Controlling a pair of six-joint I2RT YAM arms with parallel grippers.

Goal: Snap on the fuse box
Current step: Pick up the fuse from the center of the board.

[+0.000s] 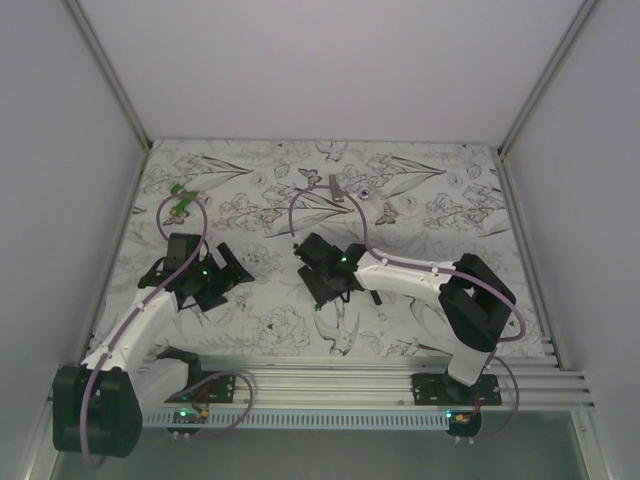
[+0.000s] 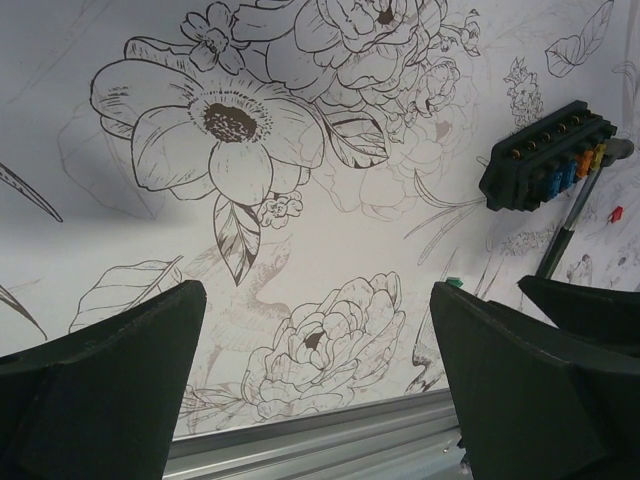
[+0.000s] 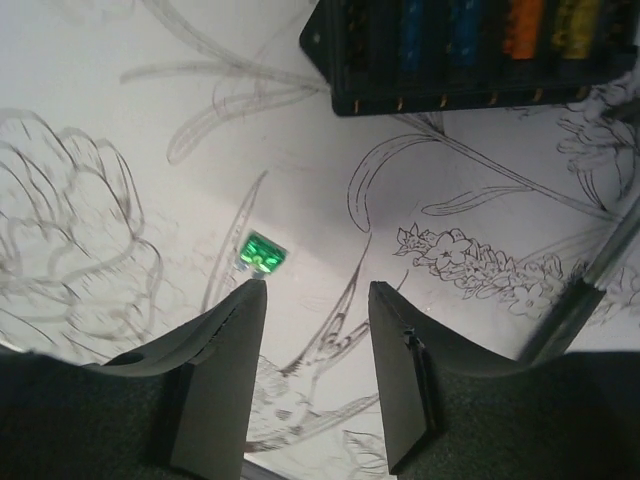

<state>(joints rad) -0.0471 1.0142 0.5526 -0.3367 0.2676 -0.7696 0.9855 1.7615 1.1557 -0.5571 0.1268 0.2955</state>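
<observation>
The fuse box (image 3: 470, 50) is a black rectangular block with blue, orange and yellow fuses in its slots; it lies on the flower-print table beyond my right gripper (image 3: 317, 290). That gripper is open, with only the table showing between its fingers. A small green fuse (image 3: 260, 253) lies on the table just past the left fingertip. In the left wrist view the fuse box (image 2: 545, 160) sits far right. My left gripper (image 2: 315, 295) stands wide open above bare table, well apart from it. From above, the right gripper (image 1: 322, 280) covers the box.
A grey rod (image 3: 590, 290) slants along the right beside the fuse box. A small red piece (image 2: 615, 214) lies near it. Farther back are a grey clip (image 1: 335, 187) and a green item (image 1: 180, 205). An aluminium rail (image 1: 380, 380) edges the near side.
</observation>
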